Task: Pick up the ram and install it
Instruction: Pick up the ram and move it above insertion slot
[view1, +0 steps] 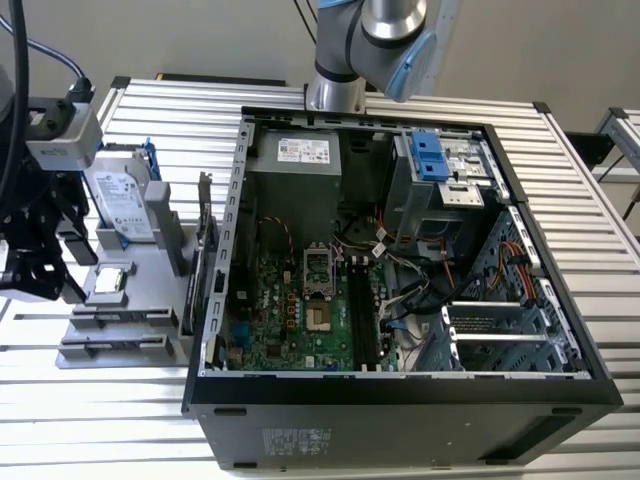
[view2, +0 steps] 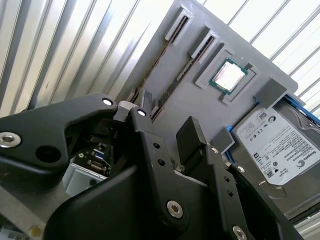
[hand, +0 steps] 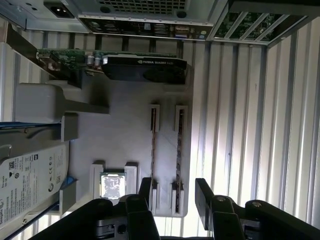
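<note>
Two ram sticks stand on edge in the slotted holders of a grey fixture tray (hand: 125, 120): one ram (hand: 178, 150) lies in line with the gap between my fingers, the other ram (hand: 153, 145) runs beside it. In the second wrist view they show as thin dark strips (view2: 172, 85). My gripper (hand: 174, 196) hovers over the tray's end, open, with nothing between its black fingers (hand: 202, 192). In the exterior view the gripper (view1: 45, 270) hangs at the far left above the tray, and the ram holders (view1: 120, 320) lie along the tray's near side.
A silver hard drive (view2: 280, 145) in a blue bracket and a square processor chip (view2: 228, 76) share the tray. A graphics card (hand: 145, 67) stands at its far end. The open computer case (view1: 400, 400) fills the exterior view's middle, with black memory slots (view1: 365, 320) on the green motherboard.
</note>
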